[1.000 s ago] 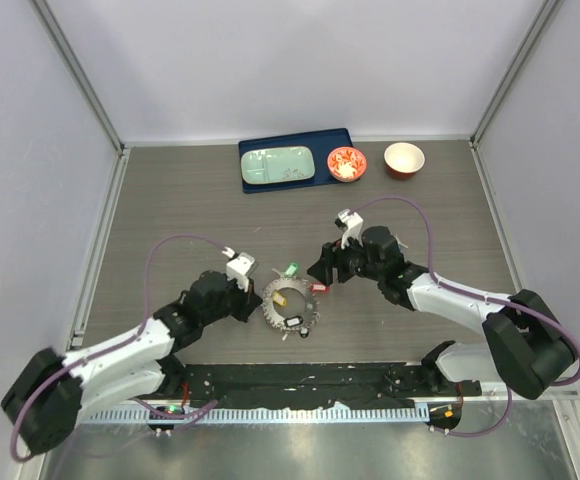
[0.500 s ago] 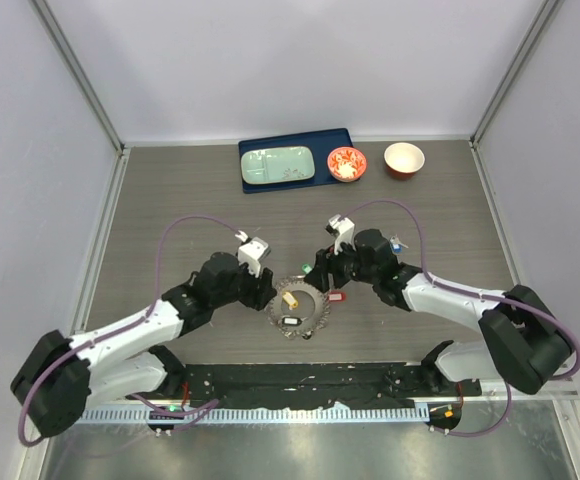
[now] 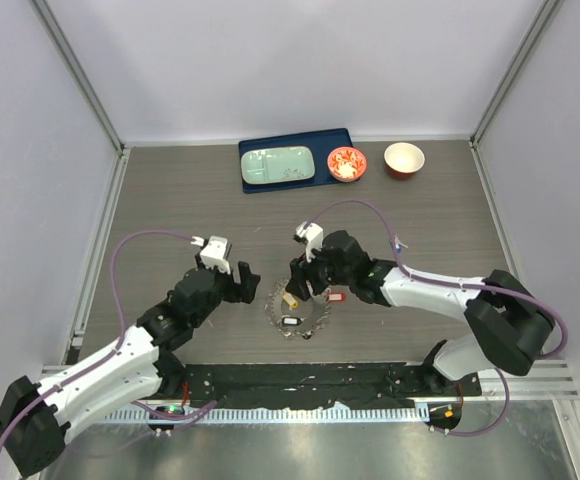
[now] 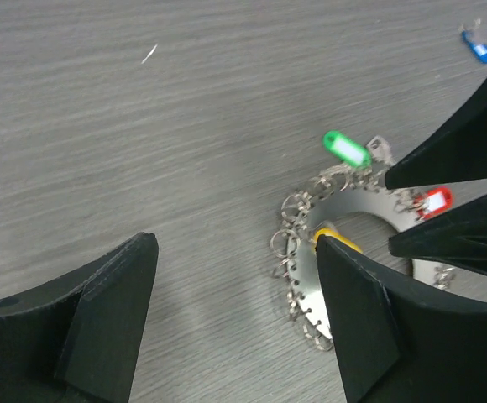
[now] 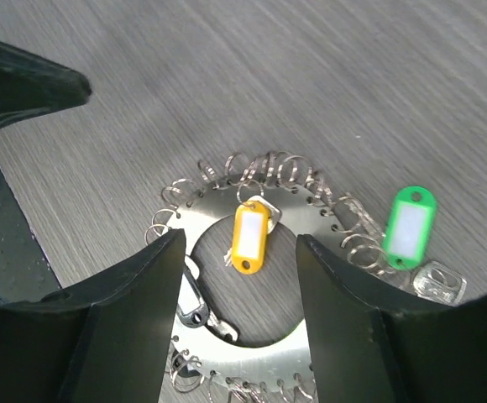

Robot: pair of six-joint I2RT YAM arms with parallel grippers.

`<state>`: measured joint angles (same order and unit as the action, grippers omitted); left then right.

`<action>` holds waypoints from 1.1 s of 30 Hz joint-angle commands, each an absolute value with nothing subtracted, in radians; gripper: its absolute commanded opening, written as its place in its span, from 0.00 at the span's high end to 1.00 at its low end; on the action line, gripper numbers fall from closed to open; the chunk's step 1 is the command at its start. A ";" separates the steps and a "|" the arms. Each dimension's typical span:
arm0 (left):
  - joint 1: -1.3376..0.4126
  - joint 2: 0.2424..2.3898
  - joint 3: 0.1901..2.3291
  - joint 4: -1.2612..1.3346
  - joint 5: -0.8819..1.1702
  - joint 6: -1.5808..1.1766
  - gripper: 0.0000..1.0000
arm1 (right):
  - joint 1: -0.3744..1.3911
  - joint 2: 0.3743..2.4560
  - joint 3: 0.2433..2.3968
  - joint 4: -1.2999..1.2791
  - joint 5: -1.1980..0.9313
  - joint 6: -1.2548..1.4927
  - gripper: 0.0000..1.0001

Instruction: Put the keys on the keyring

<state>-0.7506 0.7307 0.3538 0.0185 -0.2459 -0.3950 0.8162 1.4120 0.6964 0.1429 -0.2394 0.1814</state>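
Observation:
The keyring (image 3: 279,312) lies flat on the table, a toothed metal disc rimmed with small split rings (image 5: 218,217). A yellow-tagged key (image 5: 250,237) and a black one (image 5: 193,302) lie in its hole. A green-tagged key (image 5: 409,227) and a red one (image 4: 435,201) rest at its rim, and a blue key (image 4: 477,49) lies apart. My right gripper (image 5: 242,239) hovers open over the ring, with the yellow key below its gap. My left gripper (image 4: 235,242) stands open just left of the ring, holding nothing.
At the back are a blue tray (image 3: 342,138) with a green plate (image 3: 278,165), a red-and-white bowl (image 3: 346,163) and a second bowl (image 3: 404,158). A black rail (image 3: 310,380) runs along the near edge.
My left gripper has opened and drawn back left from the ring. My right gripper has shifted left, over the ring's hole.

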 commanded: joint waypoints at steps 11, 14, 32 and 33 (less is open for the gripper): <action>-0.752 0.670 0.196 0.147 -0.298 -0.428 0.23 | 0.877 1.569 0.841 0.123 -0.328 0.054 0.44; -0.752 0.695 0.193 0.152 -0.218 -0.428 0.24 | 0.877 1.562 0.841 0.106 -0.279 0.057 0.45; -0.764 1.031 0.290 0.218 -0.005 -0.541 0.32 | 0.824 1.393 0.706 0.052 -0.023 0.163 0.47; -0.765 1.041 0.298 0.215 -0.005 -0.541 0.33 | 0.824 1.387 0.700 0.046 -0.031 0.166 0.47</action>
<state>-0.7532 1.0172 0.2432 0.1646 -0.0460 -0.5205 0.8253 1.4364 0.7235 0.0605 -0.0475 0.1356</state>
